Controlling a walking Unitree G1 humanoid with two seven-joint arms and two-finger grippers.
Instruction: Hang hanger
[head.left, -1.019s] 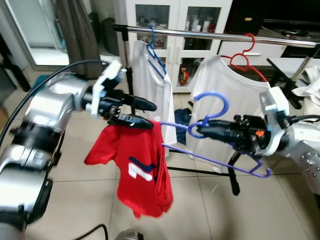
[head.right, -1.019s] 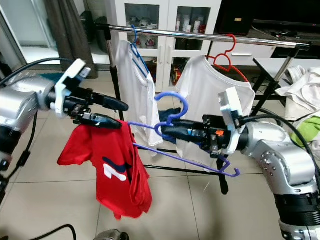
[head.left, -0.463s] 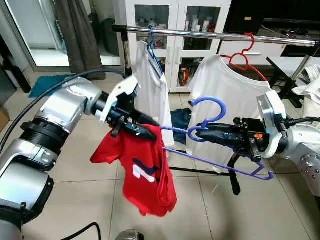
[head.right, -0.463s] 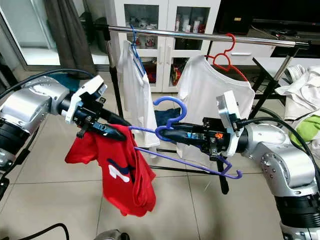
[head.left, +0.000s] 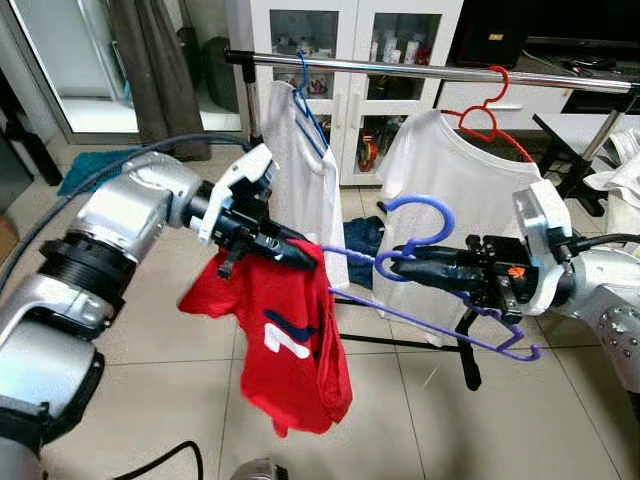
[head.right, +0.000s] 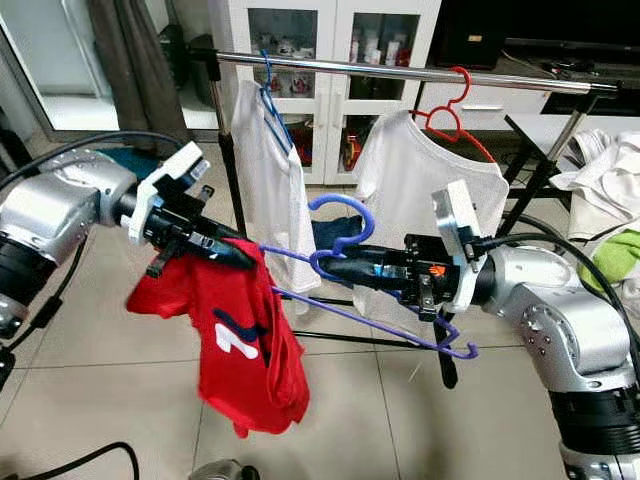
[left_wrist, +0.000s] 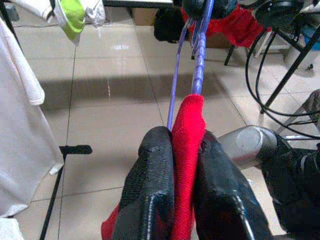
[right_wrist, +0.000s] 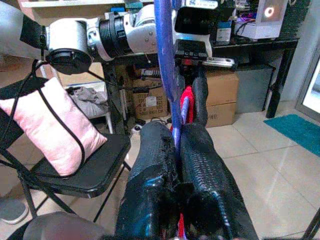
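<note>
Purple hanger lies sideways between the two arms, below and in front of the silver rail. The right claw pinches its neck under the hook. The left claw pinches the red shirt on its far end.

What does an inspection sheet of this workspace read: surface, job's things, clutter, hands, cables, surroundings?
Surface: beige tiled floor.
Job's things: purple plastic hanger carrying red T-shirt; chrome clothes rail, hanger not yet on it.
Clutter: two white T-shirts on blue hanger and red hanger.
Hands: left hand shut on shirt; right hand shut on hanger.
Cables: black cable on floor.
Surroundings: white glass-door cabinet.
</note>
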